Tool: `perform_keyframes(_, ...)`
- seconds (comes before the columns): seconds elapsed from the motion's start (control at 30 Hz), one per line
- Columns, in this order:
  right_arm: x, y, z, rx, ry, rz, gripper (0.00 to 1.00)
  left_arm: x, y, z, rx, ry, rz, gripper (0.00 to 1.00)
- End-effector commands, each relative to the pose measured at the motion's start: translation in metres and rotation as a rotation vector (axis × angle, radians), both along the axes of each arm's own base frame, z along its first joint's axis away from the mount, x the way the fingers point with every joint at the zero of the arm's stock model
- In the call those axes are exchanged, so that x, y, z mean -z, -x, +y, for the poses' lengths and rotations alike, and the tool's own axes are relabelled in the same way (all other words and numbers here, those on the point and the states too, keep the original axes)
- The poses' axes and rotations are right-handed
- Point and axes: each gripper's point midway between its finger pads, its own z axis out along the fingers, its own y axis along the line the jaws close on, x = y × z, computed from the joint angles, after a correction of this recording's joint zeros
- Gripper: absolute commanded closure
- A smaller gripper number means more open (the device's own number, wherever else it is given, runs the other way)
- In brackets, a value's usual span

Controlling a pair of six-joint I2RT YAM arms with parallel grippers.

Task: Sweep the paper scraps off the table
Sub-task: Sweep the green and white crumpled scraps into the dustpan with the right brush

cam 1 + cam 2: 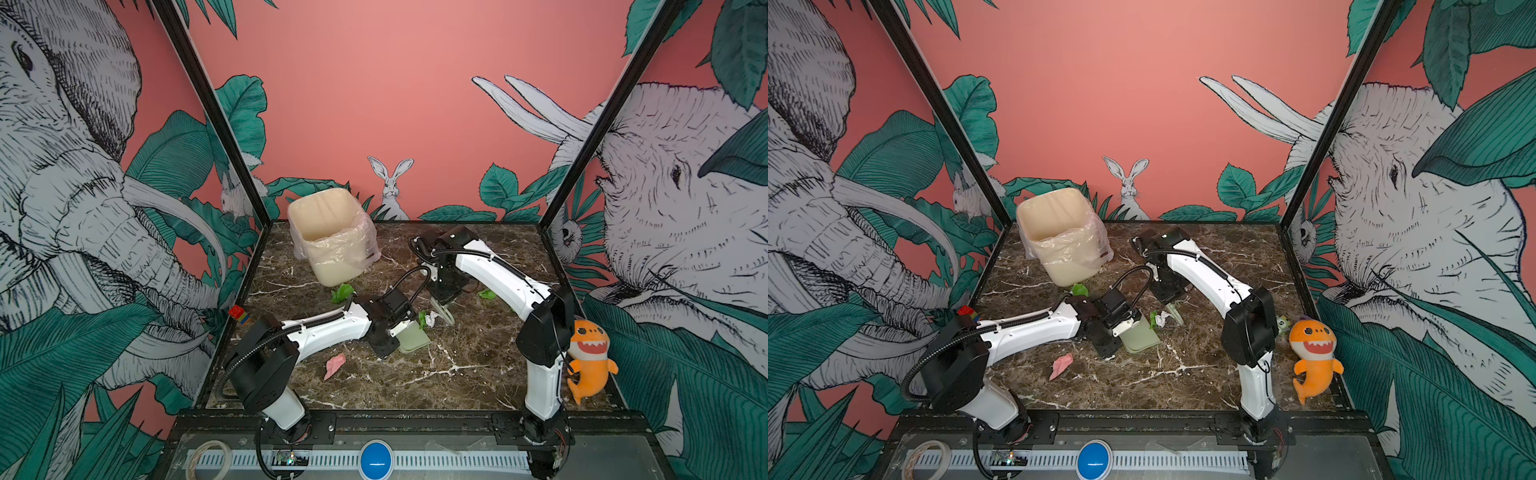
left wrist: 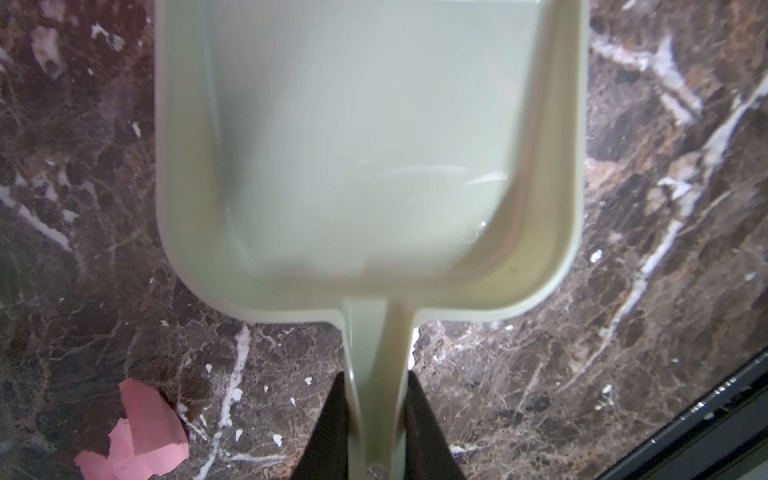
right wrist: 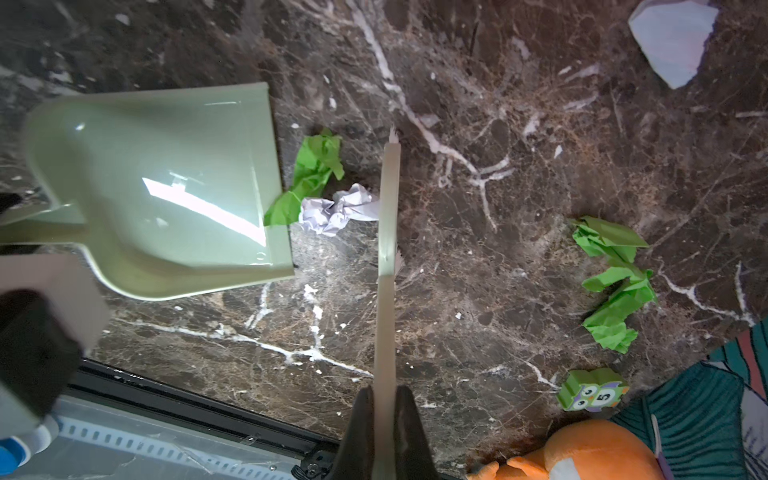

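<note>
Clamped by its handle in the left gripper (image 2: 376, 376): pale green dustpan (image 3: 158, 187), on the table (image 3: 498, 124). Pinched in the right gripper (image 3: 384, 390): thin brush (image 3: 388, 208), just off the dustpan's open lip. Paper scraps (image 3: 336, 210): green scrap (image 3: 316, 166) touching that lip, white beside it, pink scrap (image 2: 145, 428) near the dustpan's handle, further green scrap (image 3: 615, 282) well apart.

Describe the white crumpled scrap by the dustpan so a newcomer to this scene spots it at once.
On the dark marble table, find the pale green dustpan near the middle. Just off its open lip lies a white crumpled ball, between a bright green scrap and the brush. It alone there is white and balled up; its neighbour is green.
</note>
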Motion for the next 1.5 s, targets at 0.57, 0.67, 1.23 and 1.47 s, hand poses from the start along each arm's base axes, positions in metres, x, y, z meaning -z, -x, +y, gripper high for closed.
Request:
perform_keyframes(0.57,-0.038,0.057,0.055,-0.067,-0.229,0.078,1.00,0.002,0.003,0.000,0.015,-0.005,-0.001,0.89)
perform_keyframes(0.67,-0.038,0.056,0.045,-0.064,-0.196,0.055,1.00,0.002,0.002,0.000,0.013,-0.006,-0.001,0.89)
perform_keyframes(1.23,-0.009,0.034,0.036,-0.055,-0.094,0.065,1.00,0.002,0.001,-0.003,0.016,0.003,-0.001,0.89)
perform_keyframes(1.47,-0.018,0.048,0.060,-0.075,-0.171,0.092,1.00,0.003,0.002,-0.002,0.015,0.002,0.000,0.89)
